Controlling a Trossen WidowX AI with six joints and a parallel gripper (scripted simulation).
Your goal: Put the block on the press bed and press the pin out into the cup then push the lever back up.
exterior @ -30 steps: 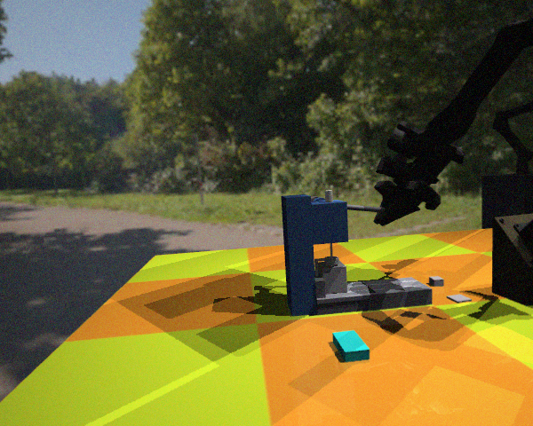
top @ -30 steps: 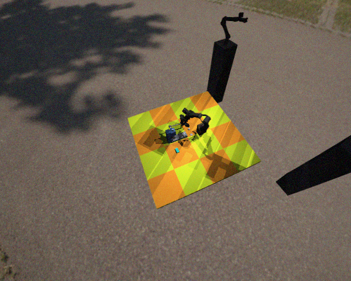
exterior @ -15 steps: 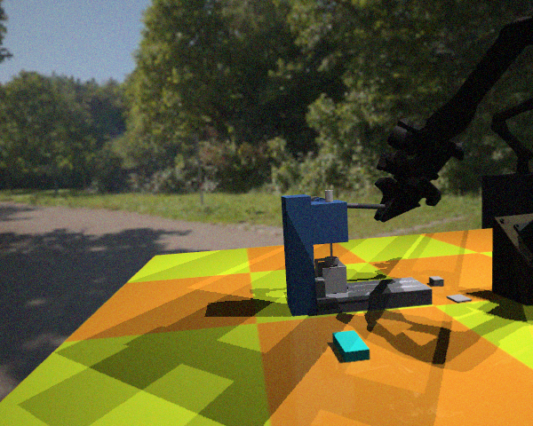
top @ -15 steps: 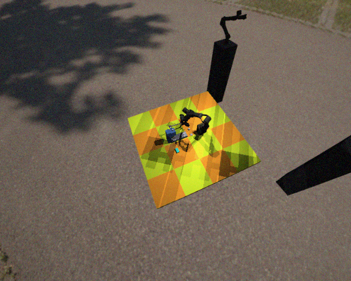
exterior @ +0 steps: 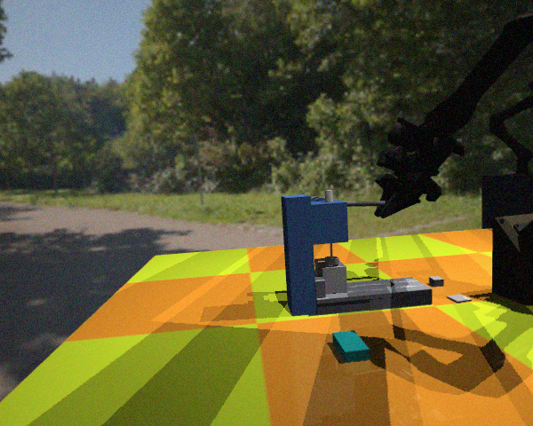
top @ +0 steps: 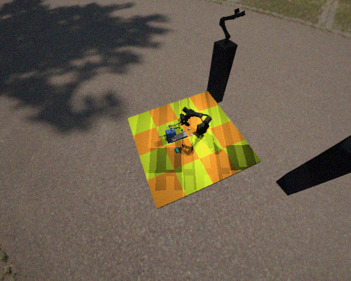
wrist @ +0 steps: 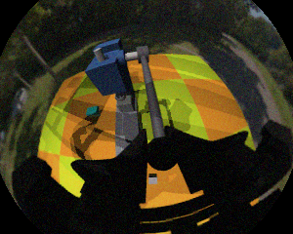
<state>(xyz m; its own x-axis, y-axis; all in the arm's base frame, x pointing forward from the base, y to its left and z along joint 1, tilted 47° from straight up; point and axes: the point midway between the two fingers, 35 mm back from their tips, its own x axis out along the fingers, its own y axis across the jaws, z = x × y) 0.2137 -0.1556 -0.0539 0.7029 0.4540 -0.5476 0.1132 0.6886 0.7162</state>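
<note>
Two black pillars (top: pixel 222 71) (top: pixel 323 164) stood beyond the checkered orange-and-lime board (top: pixel 196 172) (exterior: pixel 211 390) (wrist: pixel 217 109) in the top view. Over the board the black arm (top: pixel 210 119) (exterior: pixel 478 82) arched up and forward, its wrist angled down toward the blue press (top: pixel 169 134) (exterior: pixel 298 256) (wrist: pixel 107 75). Its gripper (top: pixel 181 120) (exterior: pixel 380 209) (wrist: pixel 154 131) was closed around the free end of the lever (top: pixel 174 124) (exterior: pixel 365 203) (wrist: pixel 152 93), which ran roughly level in the exterior view.

Only the wrist view clearly showed the lever's far end joined to a side shaft (wrist: pixel 131 56) on the press head. The exterior view gave the better look beneath that head: the pale grey block (exterior: pixel 335 280) stood upright on the press bed (exterior: pixel 368 297) (wrist: pixel 127 124), with the thin punch (exterior: pixel 330 249) reaching down to its top. The pin and the cup could not be made out with certainty. A teal block (top: pixel 177 150) (exterior: pixel 351 346) (wrist: pixel 93 111) lay on the board beside the press, well apart from the gripper. Smaller still, a grey cube (exterior: pixel 435 280) and a flat pale tile (exterior: pixel 458 298) lay beyond the bed's end.
</note>
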